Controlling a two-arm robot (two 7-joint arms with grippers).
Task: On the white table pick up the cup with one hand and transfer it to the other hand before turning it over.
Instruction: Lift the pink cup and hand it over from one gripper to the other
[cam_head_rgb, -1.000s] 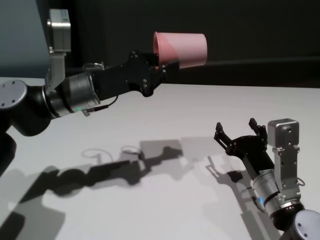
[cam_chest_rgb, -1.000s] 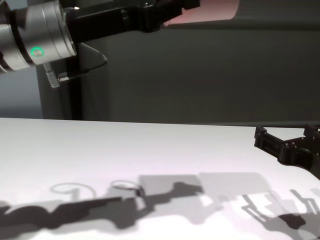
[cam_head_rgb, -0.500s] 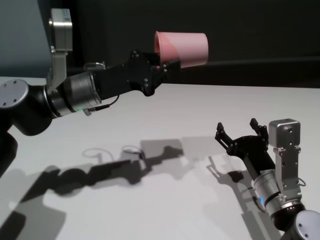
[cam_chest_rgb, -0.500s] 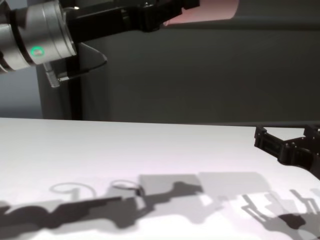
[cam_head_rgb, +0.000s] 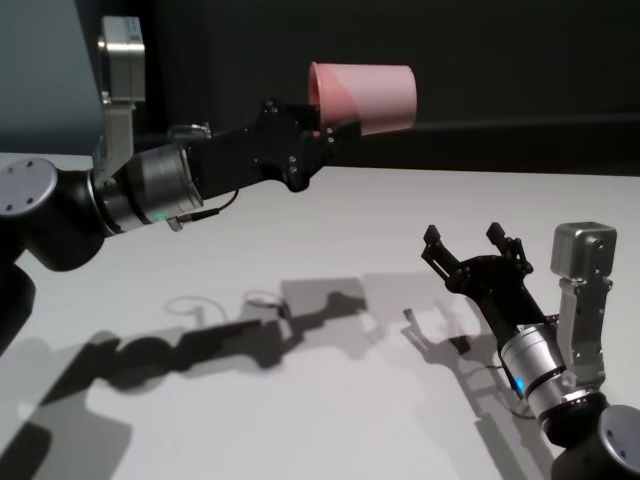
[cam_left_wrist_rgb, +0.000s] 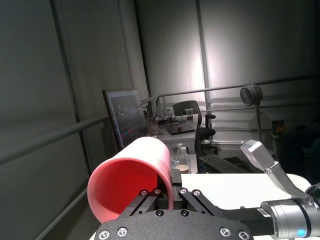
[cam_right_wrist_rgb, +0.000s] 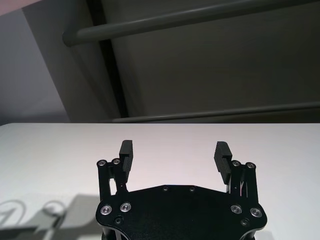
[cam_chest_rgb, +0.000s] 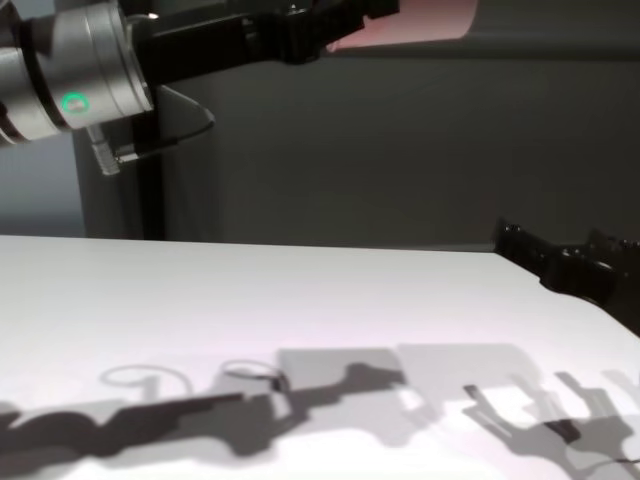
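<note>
The salmon-pink cup (cam_head_rgb: 368, 98) lies on its side high above the white table (cam_head_rgb: 330, 220), its base pointing right. My left gripper (cam_head_rgb: 322, 132), on the green-lit arm, is shut on the cup's rim. In the left wrist view the cup (cam_left_wrist_rgb: 131, 180) shows its open mouth, with the rim pinched between the fingers (cam_left_wrist_rgb: 172, 192). Only the cup's lower edge (cam_chest_rgb: 420, 22) shows in the chest view. My right gripper (cam_head_rgb: 467, 246), on the blue-lit arm, is open and holds nothing, low at the right and raised off the table. Its open jaws also show in the right wrist view (cam_right_wrist_rgb: 174, 150).
Dark wall panels and a rail (cam_right_wrist_rgb: 200, 17) stand behind the table's far edge. Arm shadows (cam_head_rgb: 230, 340) lie across the tabletop. In the left wrist view a monitor (cam_left_wrist_rgb: 125, 117), a chair and desks show far beyond.
My right gripper has risen off the table and shifted slightly left and forward. The left arm and the cup have stayed still.
</note>
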